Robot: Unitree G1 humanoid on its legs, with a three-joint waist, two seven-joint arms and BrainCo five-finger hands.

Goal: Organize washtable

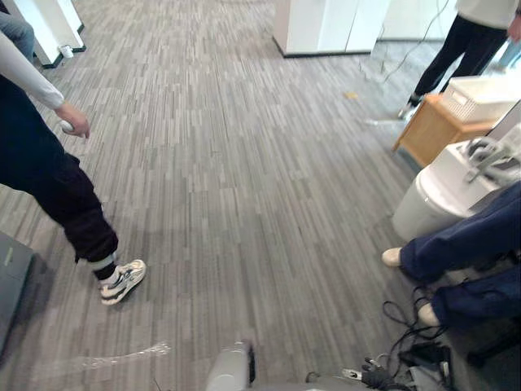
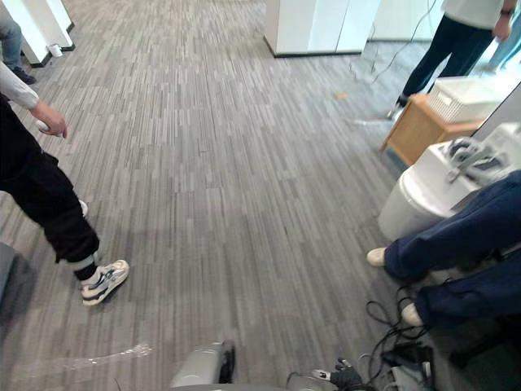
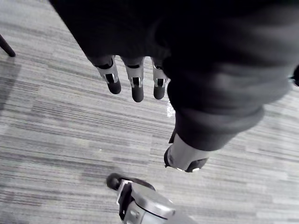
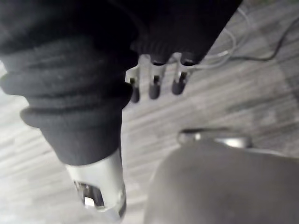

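Note:
A white washbasin (image 1: pixel 444 191) with a chrome tap (image 1: pixel 488 155) stands at the right edge of the carpeted floor. In the left wrist view my left hand (image 3: pixel 136 88) hangs over the grey carpet with relaxed, straight fingers and holds nothing. My right hand (image 4: pixel 154 86) hangs the same way in the right wrist view, fingers straight and holding nothing, above the floor.
A low wooden table (image 1: pixel 431 130) bearing a white basket (image 1: pixel 480 96) stands behind the basin. One person (image 1: pixel 49 179) stands at the left, another's blue-trousered legs (image 1: pixel 464 244) lie beside the basin, a third (image 1: pixel 456 45) stands far right. White cabinets (image 1: pixel 326 24) stand at the back.

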